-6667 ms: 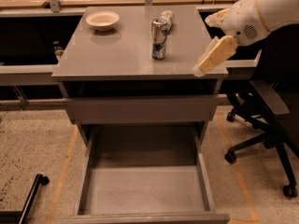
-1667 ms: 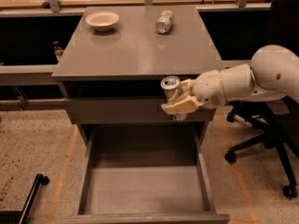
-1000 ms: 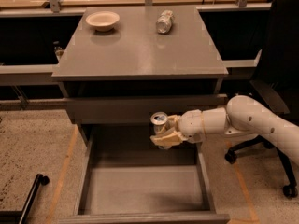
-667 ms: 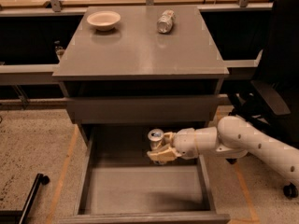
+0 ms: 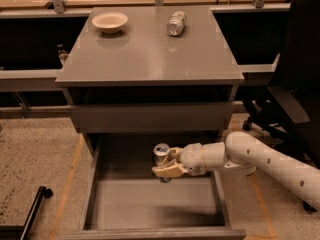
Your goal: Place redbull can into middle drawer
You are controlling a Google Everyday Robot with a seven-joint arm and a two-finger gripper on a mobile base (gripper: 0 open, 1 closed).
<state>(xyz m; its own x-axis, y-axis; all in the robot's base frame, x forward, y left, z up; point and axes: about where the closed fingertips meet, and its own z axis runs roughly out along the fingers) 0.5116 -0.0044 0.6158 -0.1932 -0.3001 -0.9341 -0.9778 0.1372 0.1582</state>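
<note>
Redbull can [image 5: 161, 152] stands upright in the grip of the robot's gripper [image 5: 164, 171], held inside the open middle drawer [image 5: 150, 206] toward its rear. Its shiny silver top shows above the tan fingers [image 5: 170, 170], which are clamped round its middle. Whether the can's base touches the grey drawer floor cannot be told. The white arm [image 5: 260, 161] reaches in from the right, crossing the drawer's right wall. The drawer is pulled far out of the grey cabinet [image 5: 150, 54], below a closed drawer front [image 5: 150, 116]. On the cabinet top, a shallow pale bowl [image 5: 110, 21] sits at the back left, and a second can [image 5: 176, 23] lies on its side at the back, right of centre, well apart from the bowl. A black office chair [image 5: 295, 89] stands to the right of the cabinet on speckled flooring.
</note>
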